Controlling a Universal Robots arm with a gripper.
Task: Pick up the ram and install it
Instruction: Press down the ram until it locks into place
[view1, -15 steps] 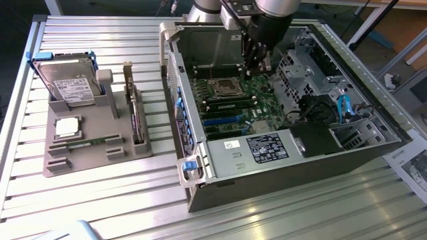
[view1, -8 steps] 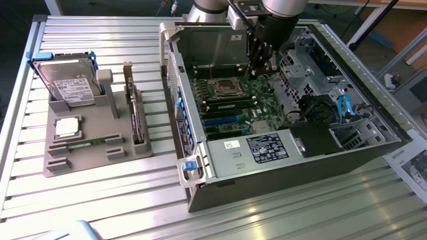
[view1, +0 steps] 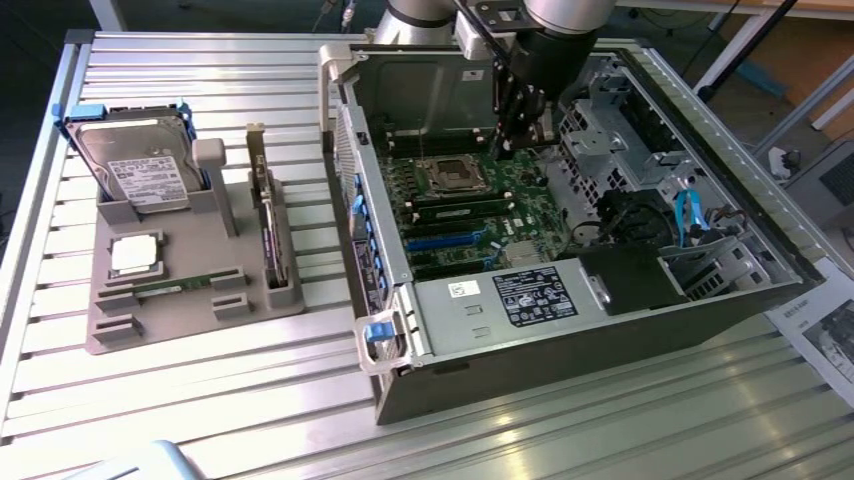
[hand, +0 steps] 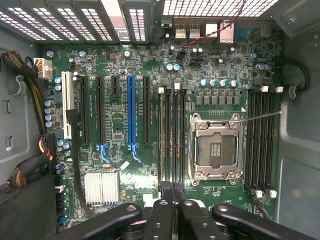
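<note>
My gripper (view1: 505, 148) hangs inside the open computer case (view1: 747, 300), above the motherboard (hand: 115, 150) beside the processor socket (hand: 215, 150). In the wrist view its black fingers (hand: 162, 215) stand pressed together over the bank of long memory slots (hand: 176, 135), and I see nothing between them. A thin green-gold edge (hand: 161, 135) runs along the slot with white clips; I cannot tell whether it is a seated ram. One ram (view1: 174, 286), a narrow green stick, lies in the grey holder (view1: 187, 320) at the exterior view's left.
The grey holder also carries a hard drive (view1: 134, 170), a square silver processor chip (view1: 134, 255) and a dark expansion card (view1: 272, 235). Drive cages and blue cables (view1: 687, 215) crowd the case's right side. A second slot bank (hand: 262, 140) lies beyond the socket.
</note>
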